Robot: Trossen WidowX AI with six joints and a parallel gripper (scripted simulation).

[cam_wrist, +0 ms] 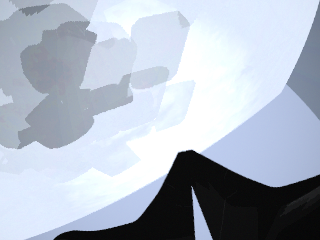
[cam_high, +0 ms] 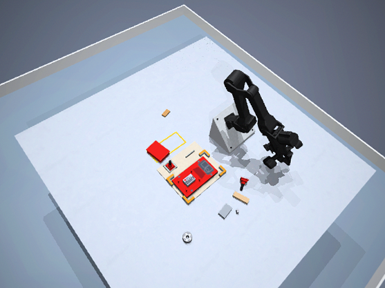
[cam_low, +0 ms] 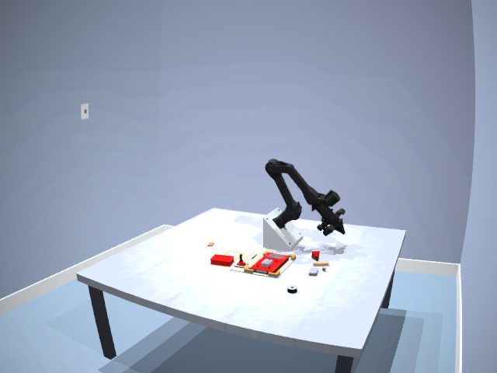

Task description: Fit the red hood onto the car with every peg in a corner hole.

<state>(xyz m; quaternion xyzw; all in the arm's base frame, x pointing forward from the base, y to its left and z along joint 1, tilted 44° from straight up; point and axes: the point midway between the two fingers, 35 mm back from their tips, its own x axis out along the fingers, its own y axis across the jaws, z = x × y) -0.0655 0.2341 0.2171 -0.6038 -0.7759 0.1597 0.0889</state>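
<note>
The red hood lies roof up on the table, left of the jig, overlapping one end of a yellow outline. The red chassis sits between the orange corners of the beige jig. The grey engine block is on its deck with short pegs around it. My gripper is shut and empty, raised above the table, right of the arm's base and well away from hood and chassis. The hood's corner holes cannot be made out.
A red part with a black stem stands on the jig beside the hood. Right of the jig lie a red-and-black piece, a tan block and a grey block. A wheel lies in front; a small orange block lies behind the hood.
</note>
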